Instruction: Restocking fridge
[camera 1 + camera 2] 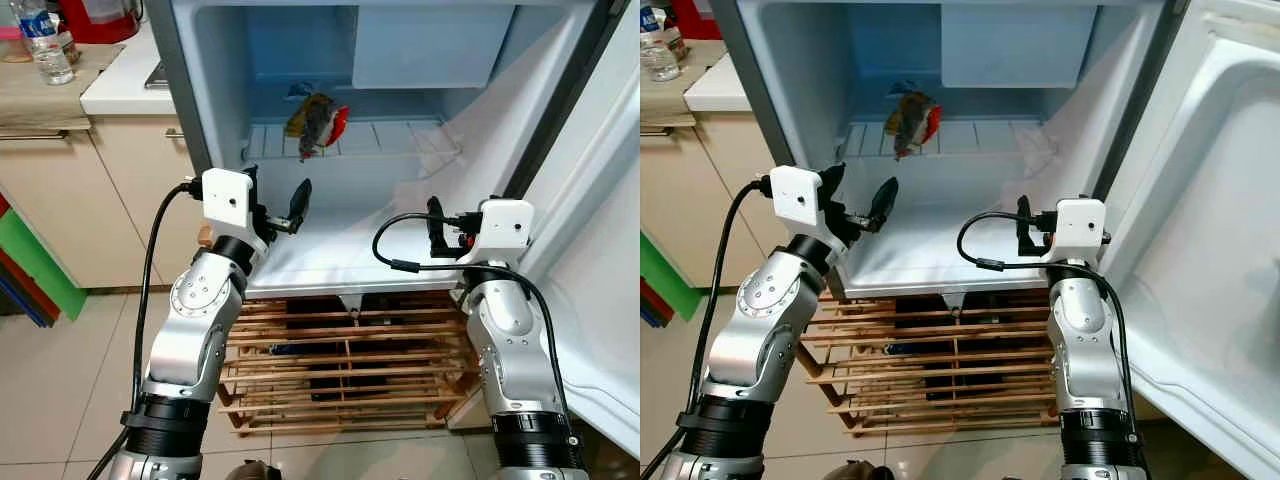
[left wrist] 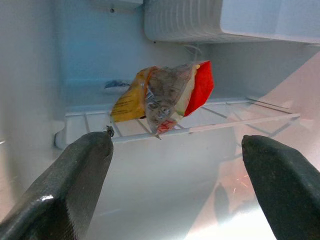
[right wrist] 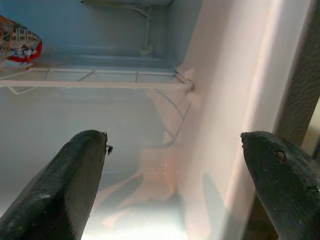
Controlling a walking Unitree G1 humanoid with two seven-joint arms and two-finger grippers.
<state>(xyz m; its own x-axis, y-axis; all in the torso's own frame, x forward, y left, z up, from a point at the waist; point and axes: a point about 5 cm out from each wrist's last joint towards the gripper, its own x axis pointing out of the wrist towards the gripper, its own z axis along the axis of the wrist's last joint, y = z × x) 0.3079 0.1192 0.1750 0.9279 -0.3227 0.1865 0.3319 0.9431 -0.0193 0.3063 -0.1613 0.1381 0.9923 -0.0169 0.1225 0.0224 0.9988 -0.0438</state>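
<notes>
Facing the open fridge (image 1: pixel 200 90), held both arms raised at the front lip of the cavity, low in the head frame. Located the task item, a yellow-and-red snack packet (image 1: pixel 318 122), at upper centre of the frame, resting on the white wire shelf (image 1: pixel 405 140) with one corner drooping over the front bar; judged as already stocked, and set toward the shelf's left side, probably to leave the right side free for further items. Presented the left gripper (image 2: pixel 175 170) with fingers spread wide and nothing between them, aimed straight at the packet from well short of it, touching neither packet nor shelf; judged consistent with either a clear-of-release posture or readiness to adjust the packet, without means to tell which. Presented the right gripper (image 3: pixel 172 175) likewise spread and empty, aimed at the bare right end of the shelf and the inner side wall, at centre right of the head frame. Noted the fridge door (image 1: pixel 600 260) swung aside at the right edge, giving both arms unobstructed entry. Noted a wooden slatted rack (image 1: pixel 340 370) beneath the fridge at lower centre, and a water bottle (image 1: pixel 42 45) on the counter (image 1: pixel 115 80) at upper left, possibly a further item for stocking. Recommended watching the drooping corner for slippage off the bar.
</notes>
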